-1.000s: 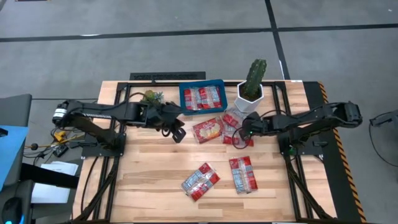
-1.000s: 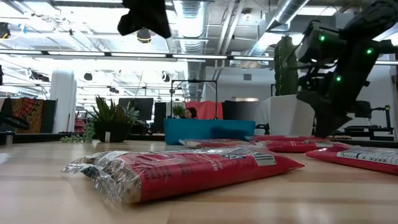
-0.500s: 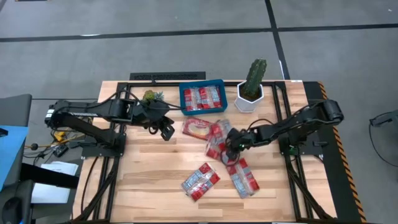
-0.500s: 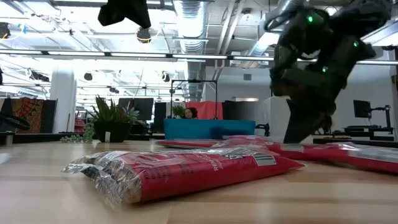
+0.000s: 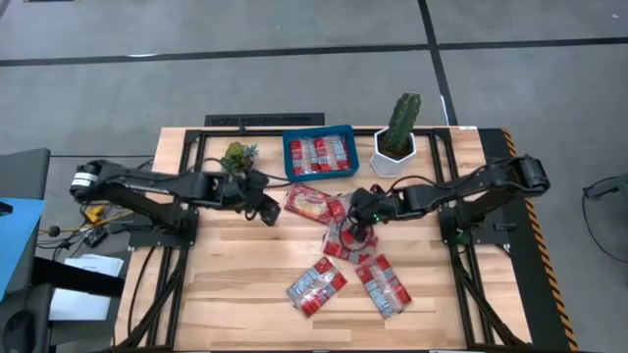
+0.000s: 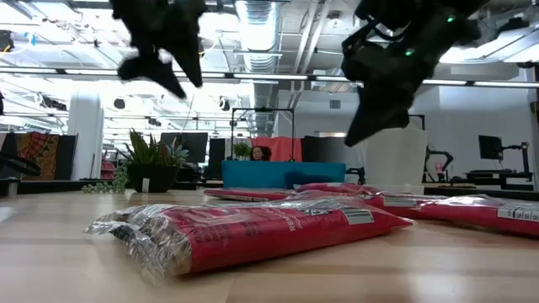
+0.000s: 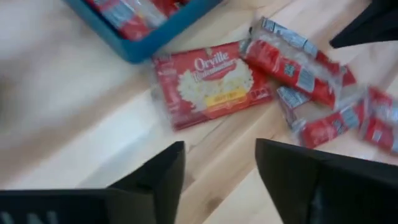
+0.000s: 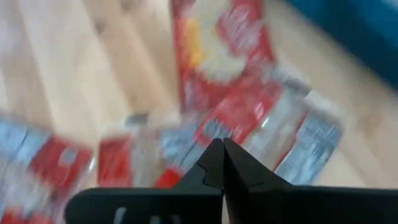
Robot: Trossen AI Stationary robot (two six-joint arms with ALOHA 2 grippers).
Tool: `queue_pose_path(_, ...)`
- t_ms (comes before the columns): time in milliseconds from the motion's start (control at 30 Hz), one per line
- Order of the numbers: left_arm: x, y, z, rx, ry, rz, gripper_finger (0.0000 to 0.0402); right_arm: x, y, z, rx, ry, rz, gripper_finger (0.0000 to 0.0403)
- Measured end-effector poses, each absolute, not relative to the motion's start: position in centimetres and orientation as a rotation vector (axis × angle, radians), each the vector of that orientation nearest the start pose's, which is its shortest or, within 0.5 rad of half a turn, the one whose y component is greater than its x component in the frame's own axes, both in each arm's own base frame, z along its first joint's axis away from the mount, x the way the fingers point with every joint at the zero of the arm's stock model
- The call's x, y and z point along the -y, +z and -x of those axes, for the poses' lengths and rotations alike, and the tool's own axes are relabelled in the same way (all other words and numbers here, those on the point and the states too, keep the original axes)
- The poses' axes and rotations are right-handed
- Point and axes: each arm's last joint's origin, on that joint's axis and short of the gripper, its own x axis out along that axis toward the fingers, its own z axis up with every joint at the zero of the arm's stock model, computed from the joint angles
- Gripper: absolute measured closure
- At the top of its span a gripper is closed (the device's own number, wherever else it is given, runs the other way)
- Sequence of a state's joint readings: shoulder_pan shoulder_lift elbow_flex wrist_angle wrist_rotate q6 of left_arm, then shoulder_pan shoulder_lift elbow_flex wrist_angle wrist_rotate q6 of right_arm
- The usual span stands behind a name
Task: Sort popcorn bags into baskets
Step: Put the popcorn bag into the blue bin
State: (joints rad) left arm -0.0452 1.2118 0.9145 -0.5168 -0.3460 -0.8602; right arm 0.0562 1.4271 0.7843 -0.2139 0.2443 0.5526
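The left pincer (image 5: 267,208) hovers above the counter (image 5: 235,284) with its jaws about half open and nothing between them, just beside the face-up popcorn bag (image 7: 211,84) that lies near the blue basket (image 5: 288,157). To take that bag well, I would lower straight over its near edge, 1 finger each side of the flat packet, and pinch the crimped seam rather than the slippery middle. The right pincer (image 5: 359,218) hangs over the heap of overlapping bags (image 5: 345,235) at mid-counter; its fingers meet at the tips and grip nothing. It should keep clear of the left arm's path to the basket.

2 more bags (image 5: 316,285) lie apart nearer the front edge, and the basket already holds packets. On the face-up bag the word "Orville" reads in white script; the smaller yellow panel beneath it is illegible.
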Motion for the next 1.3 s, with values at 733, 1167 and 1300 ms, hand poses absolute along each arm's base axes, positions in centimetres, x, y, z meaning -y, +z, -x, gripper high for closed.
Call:
queue_pose_path(733,0.6,16.8,-21.9,-0.295,0.783,1.187,0.0191,4.7,13.3,-36.6,-0.821,-0.534,-0.219,0.0388)
queue_pose_path(1167,2.1,14.4,-22.8,-0.291,0.856,1.283,0.0192,1.4,13.5,-40.0,-0.849,-0.295,-0.254,0.0391)
queue_pose_path(1300,2.8,13.2,-23.1,-0.330,0.862,1.329,0.0192,1.8,13.9,-40.3,-0.831,-0.298,-0.248,0.0381)
